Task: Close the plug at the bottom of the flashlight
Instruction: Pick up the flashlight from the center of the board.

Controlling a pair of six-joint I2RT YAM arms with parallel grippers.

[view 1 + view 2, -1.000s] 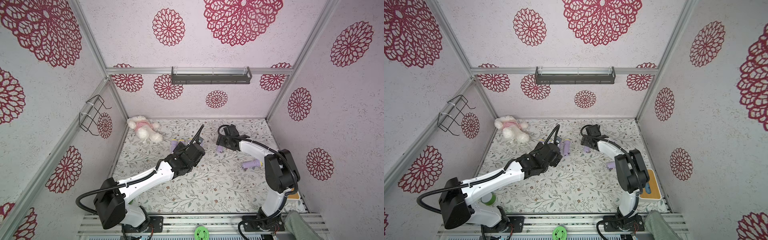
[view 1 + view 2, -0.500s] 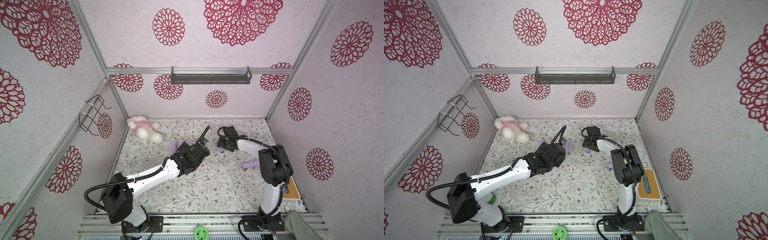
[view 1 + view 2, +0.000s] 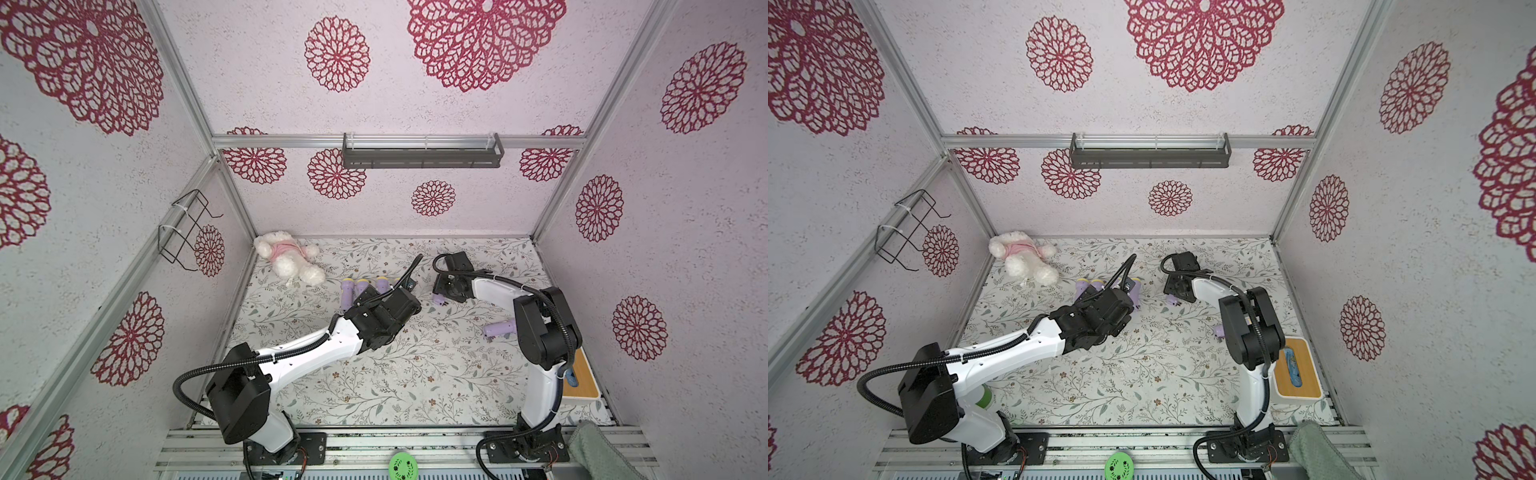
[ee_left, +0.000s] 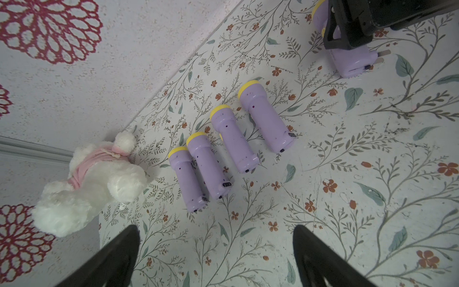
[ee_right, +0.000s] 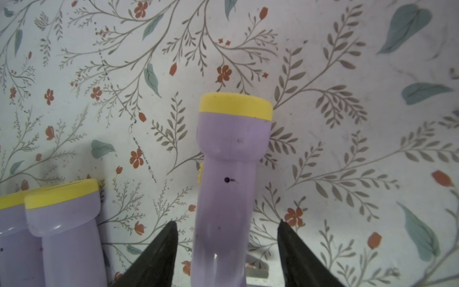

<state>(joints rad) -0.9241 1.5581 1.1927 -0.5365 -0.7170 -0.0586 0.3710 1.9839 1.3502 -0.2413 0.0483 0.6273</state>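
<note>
The right gripper (image 5: pixel 226 223) stood open around the purple plastic flashlight with a yellow cap (image 5: pixel 233 154), not touching it. The flashlight lay toward the back edge of the flowery table (image 3: pixel 415 374), its metal plug (image 4: pixel 383 53) sticking out. The left gripper (image 4: pixel 214 228) hung wide open nearby.

A white plush toy (image 3: pixel 286 257) lies on the floral mat (image 3: pixel 395 374), a grey shelf (image 3: pixel 422 151) mounted above.
</note>
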